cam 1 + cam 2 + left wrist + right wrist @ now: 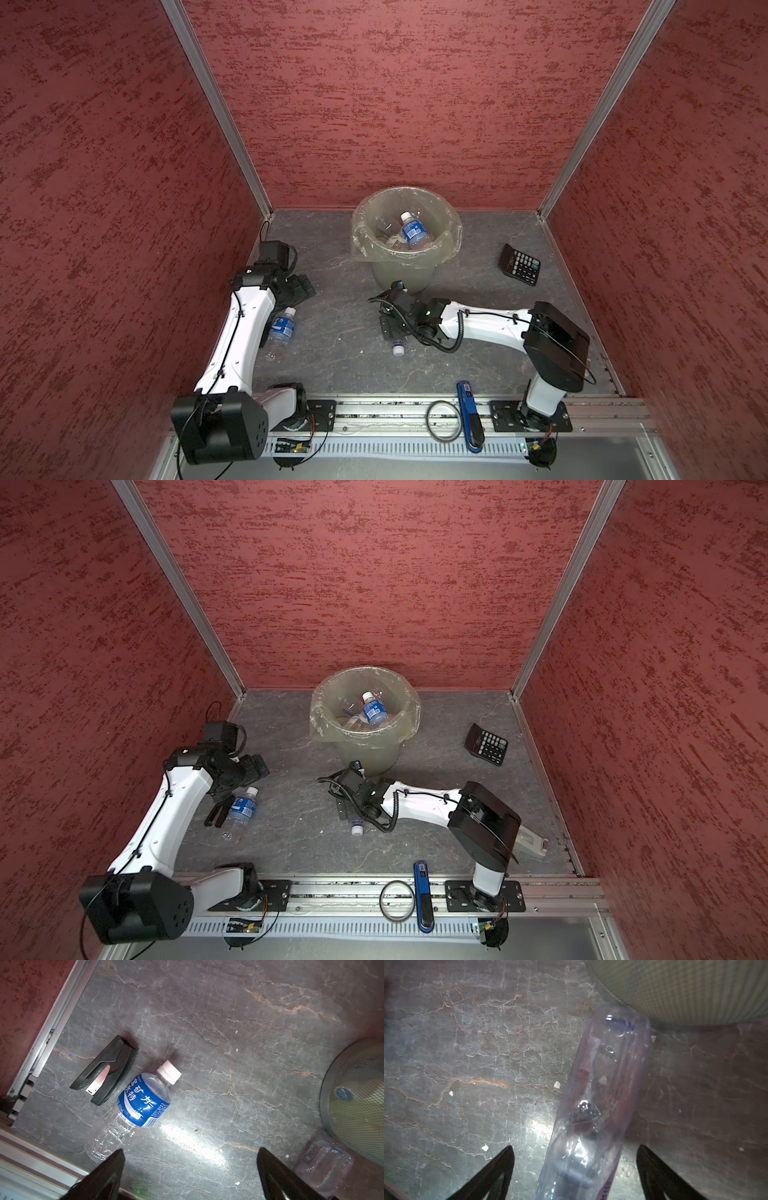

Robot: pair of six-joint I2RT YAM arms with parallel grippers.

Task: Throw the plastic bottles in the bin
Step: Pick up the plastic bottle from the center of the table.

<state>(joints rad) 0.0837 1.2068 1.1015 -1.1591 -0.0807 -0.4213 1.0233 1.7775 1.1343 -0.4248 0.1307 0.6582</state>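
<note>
The bin (405, 266), grey-green with a crinkly liner, stands at the back centre and holds several plastic bottles; a blue-labelled one (413, 232) lies on top. A blue-labelled, white-capped bottle (143, 1103) lies on the floor by the left arm. My left gripper (191, 1153) hangs open above the floor just short of its base, holding nothing. A clear bottle (598, 1105) lies in front of the bin, its white cap (398, 347) showing in both top views. My right gripper (575, 1151) straddles it, open, with a gap on each side.
A black stapler (104, 1072) lies right beside the blue-labelled bottle. A black calculator (519, 264) sits at the right. A blue flat tool (468, 415) and a ring (444, 422) rest on the front rail. Red walls close in three sides.
</note>
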